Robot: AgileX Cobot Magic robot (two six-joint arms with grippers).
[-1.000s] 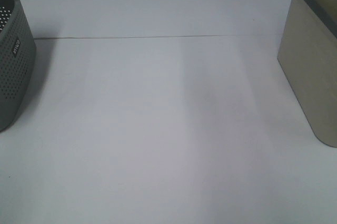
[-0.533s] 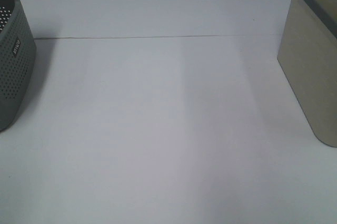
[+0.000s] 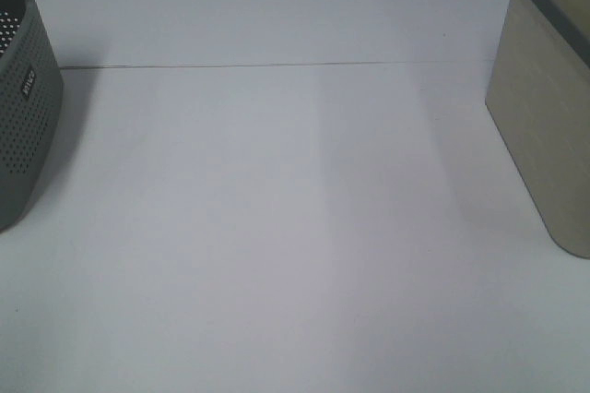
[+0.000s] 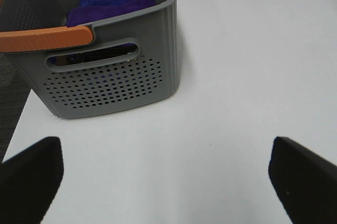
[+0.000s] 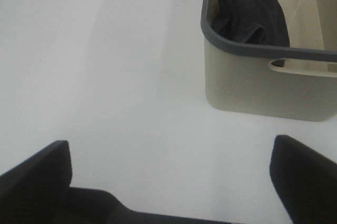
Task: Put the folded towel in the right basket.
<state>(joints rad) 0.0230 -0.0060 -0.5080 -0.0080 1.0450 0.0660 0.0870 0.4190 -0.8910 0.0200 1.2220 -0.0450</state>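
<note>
The beige right basket stands at the table's right edge. In the right wrist view the basket holds a dark grey towel, crumpled against its near wall. My right gripper is open and empty, apart from the basket and above bare table. The grey perforated left basket stands at the left edge. In the left wrist view this basket holds a purple towel. My left gripper is open and empty, short of it. Neither gripper shows in the exterior high view.
The left basket has an orange handle on its near rim. The white table has a thin seam line running across it towards the back. A dark floor strip shows past the table's left edge.
</note>
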